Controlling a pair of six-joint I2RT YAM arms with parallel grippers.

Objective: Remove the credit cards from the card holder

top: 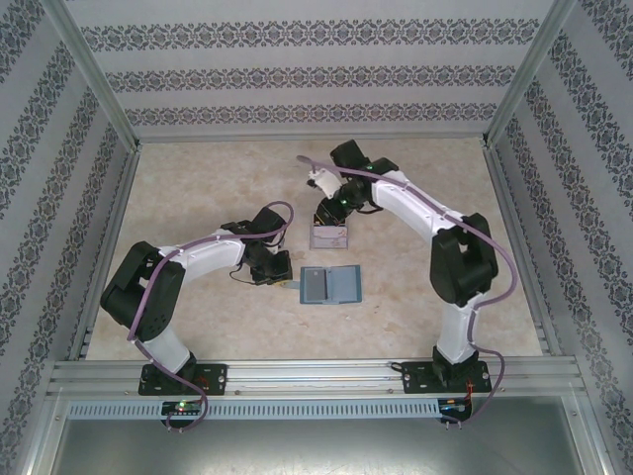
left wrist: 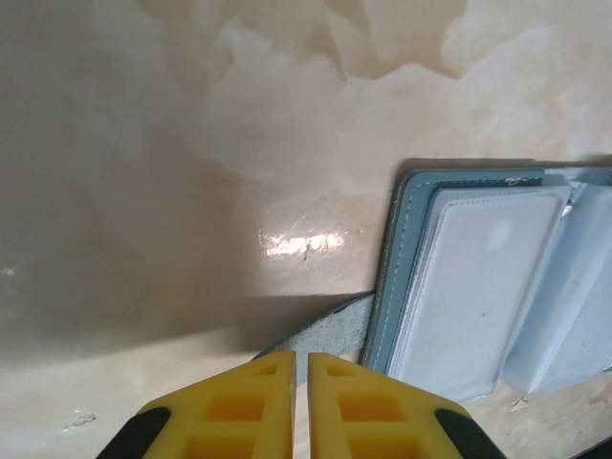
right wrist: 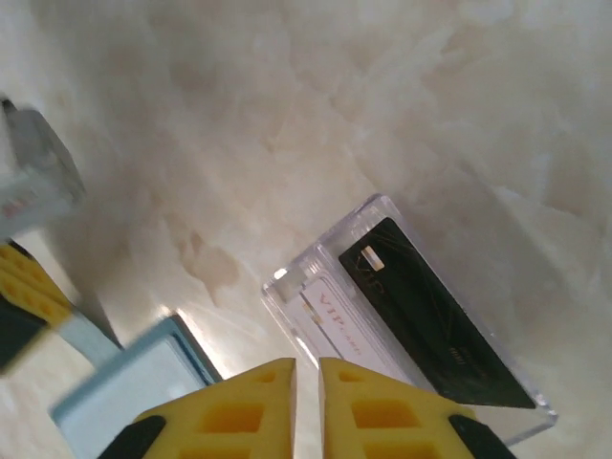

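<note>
Mid-task: left gripper (left wrist: 301,361) looks clamped on the strap tab (left wrist: 325,333), pinning the open card holder (top: 331,285) at frame centre; right gripper (right wrist: 307,368) closed, empty, over the tray (right wrist: 375,204) with black card (right wrist: 430,320) and pale card (right wrist: 330,320); next I open right for what's probably a card in the sleeve (left wrist: 478,287).

The card holder (top: 331,285) lies open and flat like a book, with a teal rim and a grey-blue inside, just right of the left gripper (left wrist: 300,359). Its grey strap tab (left wrist: 330,330) runs up to that gripper's fingertips, and a pale sleeve (left wrist: 488,287) covers the near leaf. Just ahead of the right gripper (right wrist: 307,363), two credit cards lie flat side by side in a clear tray (right wrist: 279,287) — a black card (right wrist: 430,320) and a whitish card (right wrist: 330,320) printed "VIP".
</note>
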